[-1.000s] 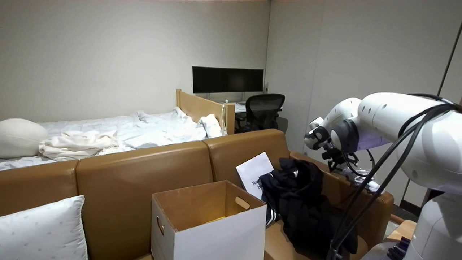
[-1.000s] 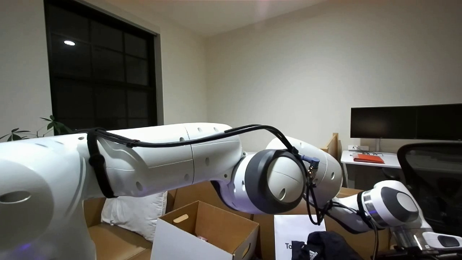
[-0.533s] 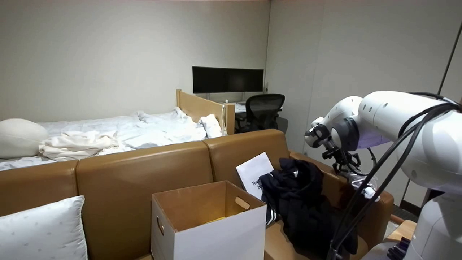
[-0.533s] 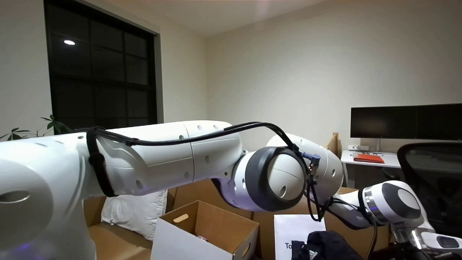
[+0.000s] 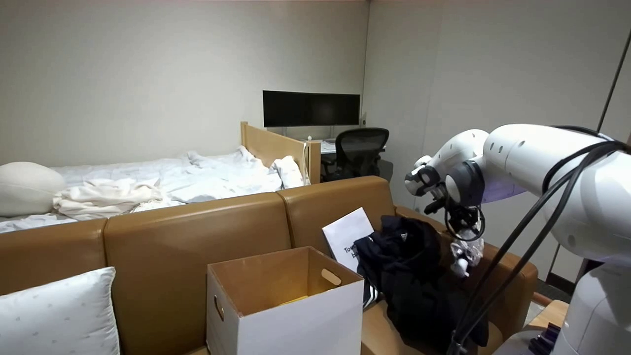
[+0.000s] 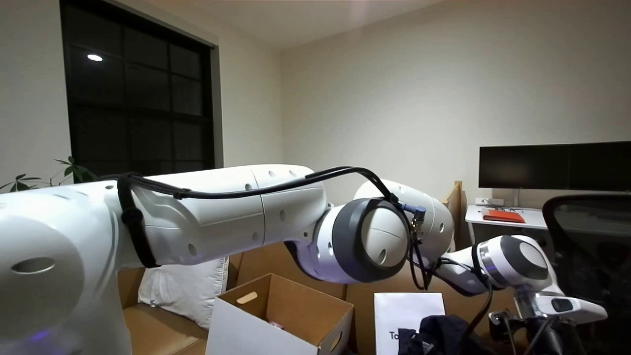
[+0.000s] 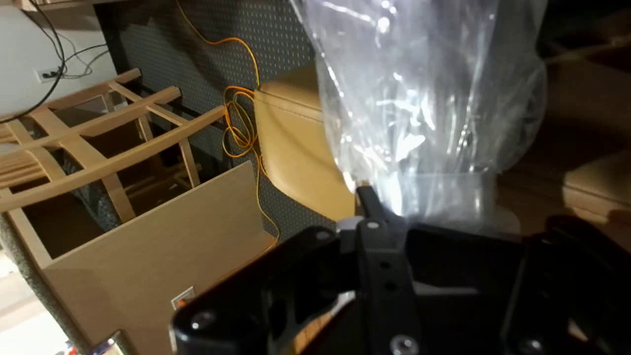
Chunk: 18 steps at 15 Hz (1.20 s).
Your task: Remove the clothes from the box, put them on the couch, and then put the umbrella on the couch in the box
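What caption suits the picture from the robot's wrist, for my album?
A robot's black hand grips a clear plastic-wrapped bundle, loops of orange cable in the background.

A white sheet reads “To” in both exterior views, with a letter “b” beneath in an exterior view; black clothes cover what follows. A white emblem on the clothes is too small to read.

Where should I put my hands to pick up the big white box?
Probably best to hold the box by its two handle holes, reaching in from both short ends at once. The holes face each other, cut near the top, and the box stands upright with its top open, so you could likely keep it level.
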Each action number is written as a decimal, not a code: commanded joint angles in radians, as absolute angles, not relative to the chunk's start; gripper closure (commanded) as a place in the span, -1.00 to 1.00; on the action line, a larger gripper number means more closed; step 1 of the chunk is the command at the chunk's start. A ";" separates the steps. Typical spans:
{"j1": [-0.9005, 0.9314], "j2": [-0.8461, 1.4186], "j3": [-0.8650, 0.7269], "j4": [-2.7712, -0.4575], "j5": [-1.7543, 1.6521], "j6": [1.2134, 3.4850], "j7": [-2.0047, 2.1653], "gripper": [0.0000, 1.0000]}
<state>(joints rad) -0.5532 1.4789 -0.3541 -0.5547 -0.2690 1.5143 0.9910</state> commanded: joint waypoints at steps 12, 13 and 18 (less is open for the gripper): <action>-0.346 1.433 -0.487 -0.389 -0.419 1.584 1.191 0.30; -0.345 1.424 -0.507 -0.393 -0.444 1.560 1.184 0.18; -0.365 1.435 -0.598 -0.357 -0.519 1.564 1.311 -0.45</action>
<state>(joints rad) -0.3559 1.4458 -0.5707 -0.3574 -0.4961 1.5718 1.2474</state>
